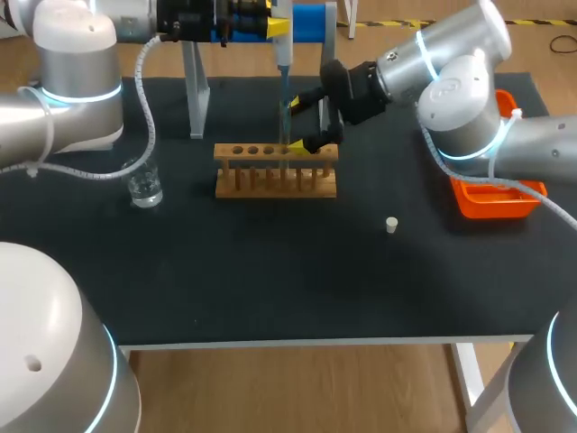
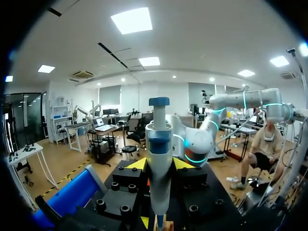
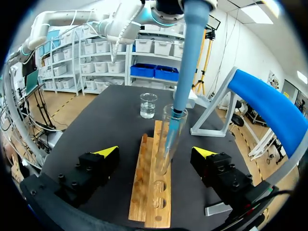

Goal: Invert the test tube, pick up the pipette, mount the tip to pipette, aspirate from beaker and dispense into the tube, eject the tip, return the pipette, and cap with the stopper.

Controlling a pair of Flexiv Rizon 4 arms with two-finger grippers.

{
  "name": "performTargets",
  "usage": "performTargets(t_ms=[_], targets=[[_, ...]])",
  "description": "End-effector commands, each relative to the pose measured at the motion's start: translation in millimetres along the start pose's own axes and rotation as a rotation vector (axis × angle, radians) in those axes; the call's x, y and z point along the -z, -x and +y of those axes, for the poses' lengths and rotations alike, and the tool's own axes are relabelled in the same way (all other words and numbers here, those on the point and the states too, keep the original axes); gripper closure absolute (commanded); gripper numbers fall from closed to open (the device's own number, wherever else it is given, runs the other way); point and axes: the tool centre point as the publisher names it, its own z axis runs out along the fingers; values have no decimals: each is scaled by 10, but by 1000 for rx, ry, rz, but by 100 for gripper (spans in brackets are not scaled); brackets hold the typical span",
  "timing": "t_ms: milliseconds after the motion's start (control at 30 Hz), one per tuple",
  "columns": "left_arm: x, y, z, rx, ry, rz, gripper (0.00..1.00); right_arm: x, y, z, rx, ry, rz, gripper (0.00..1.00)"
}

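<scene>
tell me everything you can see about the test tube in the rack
The test tube is clear glass. It stands upright, mouth up, in one hole of the wooden rack. The pipette comes down from above with its thin blue end inside the tube's mouth; whether it touches the glass is unclear. The right claw is open, one finger on each side of the tube, neither touching it.

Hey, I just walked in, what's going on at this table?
The left gripper holds a pipette lowered into a test tube standing in the wooden rack. The right gripper is open around that tube, not touching it. The beaker stands beside the rack. The stopper lies loose on the table, so the tube is not yet capped.
</scene>
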Motion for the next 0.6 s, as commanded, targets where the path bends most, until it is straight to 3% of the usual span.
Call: performTargets(t_ms=[33, 267, 600], targets=[[5, 12, -7, 0, 3, 4, 100, 218, -134, 16, 1, -1, -17, 0], [5, 12, -7, 0, 3, 4, 100, 582, -258, 103, 11, 23, -42, 0], [5, 12, -7, 0, 3, 4, 100, 1299, -423, 338, 51, 40, -109, 0]])
